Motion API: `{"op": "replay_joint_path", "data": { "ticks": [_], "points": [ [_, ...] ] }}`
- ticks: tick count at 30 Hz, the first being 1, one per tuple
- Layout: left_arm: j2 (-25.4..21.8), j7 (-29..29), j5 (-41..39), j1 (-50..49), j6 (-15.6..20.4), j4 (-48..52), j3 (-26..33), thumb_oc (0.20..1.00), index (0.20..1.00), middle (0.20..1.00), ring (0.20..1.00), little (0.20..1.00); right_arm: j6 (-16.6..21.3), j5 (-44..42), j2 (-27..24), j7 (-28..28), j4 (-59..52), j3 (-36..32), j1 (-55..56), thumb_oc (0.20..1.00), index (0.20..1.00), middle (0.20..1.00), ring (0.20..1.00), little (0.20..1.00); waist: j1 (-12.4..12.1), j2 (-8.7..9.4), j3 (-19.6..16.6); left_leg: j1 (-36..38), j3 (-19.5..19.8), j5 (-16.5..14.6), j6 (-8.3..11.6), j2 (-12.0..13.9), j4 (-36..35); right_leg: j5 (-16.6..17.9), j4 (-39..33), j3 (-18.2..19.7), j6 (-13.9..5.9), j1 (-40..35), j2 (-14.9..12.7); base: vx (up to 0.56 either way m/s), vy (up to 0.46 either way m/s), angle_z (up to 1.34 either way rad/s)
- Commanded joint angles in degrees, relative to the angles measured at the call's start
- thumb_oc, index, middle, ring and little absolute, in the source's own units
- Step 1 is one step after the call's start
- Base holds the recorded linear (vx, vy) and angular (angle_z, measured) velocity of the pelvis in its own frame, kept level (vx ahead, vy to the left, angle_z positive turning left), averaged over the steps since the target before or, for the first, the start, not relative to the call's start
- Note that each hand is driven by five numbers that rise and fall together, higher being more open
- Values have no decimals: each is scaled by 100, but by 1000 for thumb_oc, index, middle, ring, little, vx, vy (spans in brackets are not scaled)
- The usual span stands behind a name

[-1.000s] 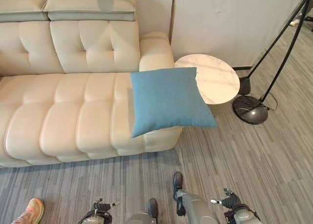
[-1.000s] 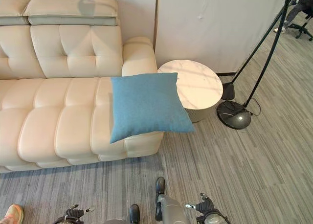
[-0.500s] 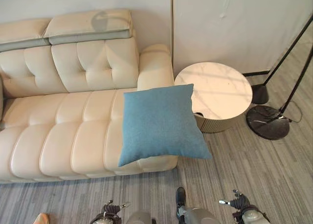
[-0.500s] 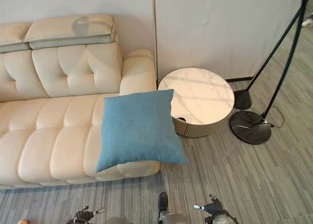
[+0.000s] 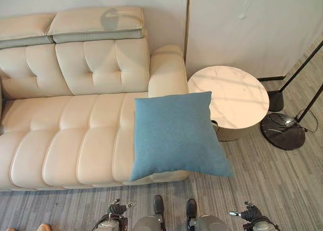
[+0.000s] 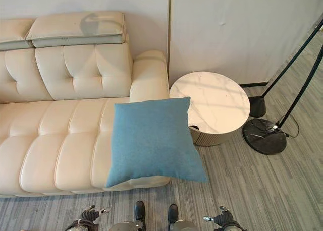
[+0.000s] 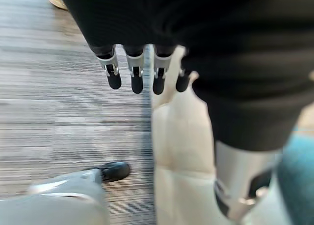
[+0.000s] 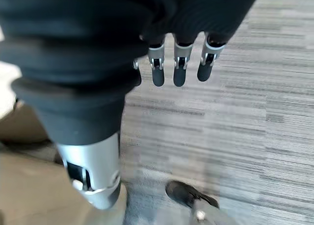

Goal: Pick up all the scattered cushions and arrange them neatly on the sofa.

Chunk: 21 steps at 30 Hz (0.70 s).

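Nearest, at the bottom edge of the left eye view, the left hand (image 5: 115,211) and the right hand (image 5: 251,214) hang low over the grey striped floor (image 5: 262,180). Each wrist view shows its own fingers straight and relaxed, holding nothing: the left hand's fingers (image 7: 136,80) hang above the floor beside the sofa's front edge, the right hand's fingers (image 8: 178,70) above bare floor. A person's shoe (image 5: 43,227) shows at the near left corner.

Just beyond the hands, the blue cushion (image 5: 174,134) lies flat on the right end of the cream sofa (image 5: 65,135); its near right corner overhangs the seat's front edge and juts out above the floor, and its far right corner reaches toward the round marble-topped side table (image 5: 231,96), which stands just right of the sofa's armrest. Right of the table a floor lamp's dark round base (image 5: 282,131) sits on the floor, its thin black poles slanting up and away. Farthest, the sofa's tufted backrest and headrests meet a pale wall (image 5: 242,24).
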<state>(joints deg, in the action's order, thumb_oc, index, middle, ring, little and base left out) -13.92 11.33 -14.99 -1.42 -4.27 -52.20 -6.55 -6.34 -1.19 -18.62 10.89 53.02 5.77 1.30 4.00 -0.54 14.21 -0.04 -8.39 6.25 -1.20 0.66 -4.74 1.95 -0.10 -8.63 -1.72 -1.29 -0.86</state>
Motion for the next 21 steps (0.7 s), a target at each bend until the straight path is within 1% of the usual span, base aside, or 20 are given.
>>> {"op": "replay_joint_path", "data": {
  "ticks": [1, 2, 3, 6, 7, 8, 9, 11, 12, 15, 16, 18, 19, 20, 21],
  "points": [
    [-480, 189, -426, 500, 202, 262, 166, 1000, 1000, 1000, 1000, 1000, -61, -84, -460, 235, -304, -87, -327, 1000, 1000, 1000, 1000, 1000, -3, 255, 9, 217, -20, -601, 144, -147, -26, -549, 728, 293, -331, 476, -82, -100, 94, -29],
    [-610, 214, -560, 651, 232, 333, 253, 1000, 1000, 1000, 1000, 1000, -93, -81, -573, 230, -483, -144, -403, 1000, 1000, 1000, 1000, 1000, -17, 294, 35, 181, -47, -591, 146, -151, -26, -479, 645, 379, -340, 545, -68, -73, 56, -14],
    [-715, 239, -679, 760, 259, 430, 341, 1000, 1000, 1000, 1000, 1000, -114, -175, -698, 245, -637, -283, -448, 1000, 1000, 1000, 1000, 1000, -18, 337, -31, 147, -76, -596, 157, -155, -26, -416, 441, 422, -340, 501, -78, -28, 24, -25],
    [-1013, 270, -1178, 1053, 305, 689, 551, 1000, 1000, 1000, 1000, 1000, -223, -217, -1158, 236, -1055, -456, -643, 1000, 1000, 1000, 1000, 1000, -36, 419, -148, 83, -145, -601, 199, -114, -26, -245, -26, 430, -332, 378, -58, 30, -19, -24],
    [-1144, 265, -1352, 1161, 305, 720, 608, 1000, 1000, 1000, 1000, 1000, -283, -243, -1374, 207, -1227, -504, -787, 1000, 1000, 1000, 1000, 1000, -34, 428, -181, 73, -164, -606, 204, -106, -26, -204, -143, 420, -344, 336, -55, 28, -9, -10],
    [-1144, 264, -1354, 1167, 305, 717, 608, 1000, 1000, 1000, 1000, 1000, -287, -243, -1375, 205, -1229, -505, -791, 1000, 1000, 1000, 1000, 1000, -34, 427, -175, 76, -165, -607, 204, -105, -26, -196, -158, 420, -344, 326, -54, 47, 2, -13],
    [-1364, 261, -1604, 1367, 313, 747, 689, 1000, 1000, 1000, 1000, 1000, -378, -226, -1713, 131, -1460, -534, -1013, 1000, 1000, 1000, 1000, 1000, -11, 418, -228, 83, -198, -622, 222, -92, -26, -167, -295, 397, -356, 244, -61, 56, 8, -19],
    [-1570, 236, -2016, 1565, 307, 824, 781, 1000, 1000, 1000, 1000, 1000, -458, -132, -2097, 23, -2066, -490, -1238, 1000, 1000, 1000, 1000, 1000, 45, 379, -272, 153, -249, -662, 253, -94, -26, -135, -468, 400, -373, 81, -80, 94, 24, -17],
    [-1595, 219, -2121, 1625, 297, 800, 744, 1000, 1000, 1000, 1000, 1000, -475, -81, -2178, -30, -2210, -401, -1354, 1000, 1000, 1000, 1000, 1000, 65, 358, -278, 180, -256, -673, 259, -98, -26, -136, -490, 401, -376, 45, -86, 65, 22, -7],
    [-1621, 210, -2151, 1721, 295, 744, 691, 1000, 1000, 1000, 1000, 1000, -472, -52, -2226, -53, -2298, -284, -1502, 1000, 1000, 1000, 1000, 1000, 81, 338, -269, 200, -252, -679, 260, -103, -26, -144, -490, 402, -381, 23, -94, 23, 11, -2],
    [-1611, 156, -2248, 1993, 271, 486, 555, 1000, 1000, 1000, 1000, 1000, -480, 12, -2267, -99, -2263, 69, -1967, 1000, 1000, 1000, 1000, 1000, 100, 300, -258, 201, -246, -694, 262, -115, -26, -151, -490, 407, -386, 22, -103, 0, 0, 0],
    [-1600, 183, -2353, 2473, 248, 40, 329, 1000, 1000, 1000, 1000, 1000, -535, 108, -2230, -111, -2031, 563, -2698, 1000, 1000, 1000, 1000, 1000, 104, 274, -201, 146, -252, -685, 265, -119, -26, -119, -490, 415, -384, 83, -117, -29, 9, 0],
    [-1590, 239, -2497, 2907, 262, -273, 148, 1000, 1000, 1000, 1000, 1000, -569, 49, -2048, -42, -1689, 991, -3382, 1000, 1000, 1000, 1000, 1000, 101, 262, -88, 10, -248, -638, 268, -112, -26, -71, -473, 433, -381, 248, -118, -58, 9, 1],
    [-1596, 234, -2500, 2924, 265, -287, 157, 1000, 1000, 1000, 1000, 1000, -561, 42, -2045, -38, -1664, 1009, -3418, 1000, 1000, 1000, 1000, 1000, 109, 261, -85, -2, -249, -635, 267, -111, -26, -73, -464, 435, -380, 266, -117, -90, 3, 0],
    [-1585, 288, -2594, 3177, 288, -481, 53, 1000, 1000, 1000, 1000, 1000, -581, -28, -1858, 33, -1389, 1273, -3840, 1000, 1000, 1000, 1000, 1000, 106, 266, -13, -117, -243, -595, 269, -106, -26, -55, -429, 451, -373, 412, -109, -85, -2, 0]
  ]
}}
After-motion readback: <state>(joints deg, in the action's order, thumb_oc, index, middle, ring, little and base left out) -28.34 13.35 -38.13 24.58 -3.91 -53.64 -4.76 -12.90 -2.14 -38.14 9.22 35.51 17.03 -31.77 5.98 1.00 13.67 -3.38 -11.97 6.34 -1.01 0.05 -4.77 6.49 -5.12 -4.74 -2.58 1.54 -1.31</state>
